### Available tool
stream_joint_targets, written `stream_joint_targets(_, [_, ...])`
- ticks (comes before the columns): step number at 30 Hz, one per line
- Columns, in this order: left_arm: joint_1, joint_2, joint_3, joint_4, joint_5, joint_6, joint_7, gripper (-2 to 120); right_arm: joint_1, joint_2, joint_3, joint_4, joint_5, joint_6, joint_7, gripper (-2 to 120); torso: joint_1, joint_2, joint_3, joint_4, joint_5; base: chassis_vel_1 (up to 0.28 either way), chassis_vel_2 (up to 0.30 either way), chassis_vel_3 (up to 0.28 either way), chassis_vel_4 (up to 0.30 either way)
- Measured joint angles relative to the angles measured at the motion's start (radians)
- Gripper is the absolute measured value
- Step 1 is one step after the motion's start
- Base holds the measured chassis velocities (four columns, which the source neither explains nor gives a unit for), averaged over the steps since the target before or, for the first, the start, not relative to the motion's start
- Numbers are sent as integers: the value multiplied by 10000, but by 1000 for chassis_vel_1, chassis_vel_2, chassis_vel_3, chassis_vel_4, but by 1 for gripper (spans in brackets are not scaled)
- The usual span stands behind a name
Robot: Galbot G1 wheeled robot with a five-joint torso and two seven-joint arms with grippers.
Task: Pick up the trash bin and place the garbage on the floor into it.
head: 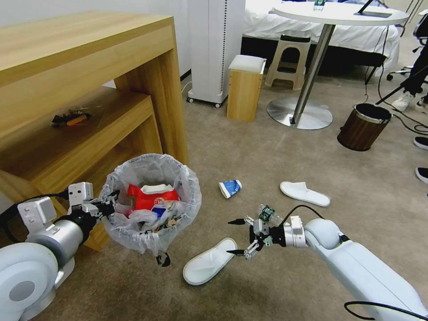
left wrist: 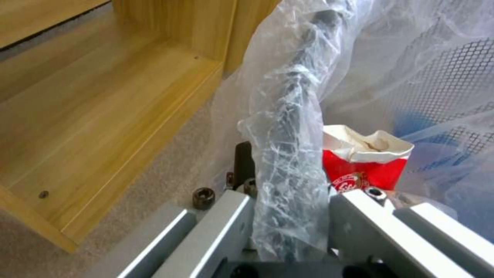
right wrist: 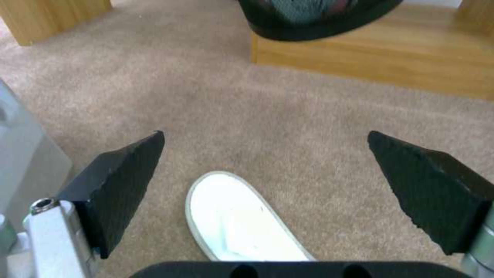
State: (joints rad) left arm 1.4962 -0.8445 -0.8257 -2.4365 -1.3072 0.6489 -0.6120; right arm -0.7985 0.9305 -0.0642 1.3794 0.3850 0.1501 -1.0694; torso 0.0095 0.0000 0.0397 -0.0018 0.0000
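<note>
The trash bin [head: 151, 203], lined with a crinkly white bag, hangs off the floor [head: 276, 160] beside the wooden shelf. My left gripper [head: 112, 203] is shut on its bagged rim [left wrist: 288, 127]. Inside lie a red carton [left wrist: 366, 166] and other wrappers. My right gripper [head: 236, 237] is open, hovering just above a white slipper [head: 208, 262], which also shows between the open fingers [right wrist: 129, 181] as the slipper [right wrist: 242, 216]. A second slipper [head: 305, 192] and a blue paper cup [head: 230, 188] lie farther out on the carpet.
A wooden desk with a low shelf [head: 89, 67] stands close at the left, right behind the bin. Farther back are a wood-grain bin [head: 363, 126], a small wooden stool [head: 244, 87], a round table's base [head: 299, 113] and a white appliance [head: 215, 49]. A person's shoes [head: 421, 142] show at the right edge.
</note>
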Motion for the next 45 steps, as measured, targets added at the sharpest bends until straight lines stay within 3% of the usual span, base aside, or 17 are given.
stream_joint_targets(14, [-13, 20, -5, 166, 7, 5, -2, 0, 1092, 1037, -583, -1881, -1394, 74, -113, 100, 0, 0, 0, 1, -1, 0, 0, 0, 0])
stream_joint_targets(21, [-73, -4, -1, 308, 27, 5, 82, 0, 1579, 1739, -624, -3181, -2904, 359, -1028, 100, 0, 0, 1, 0, 0, 0, 0, 0, 0])
stream_joint_targets(45, [-97, -47, 17, 371, 75, -14, 160, 0, 2082, 3177, -238, -5310, -5379, 1584, -1214, 100, 0, 0, 0, 1, -1, 0, 0, 0, 0])
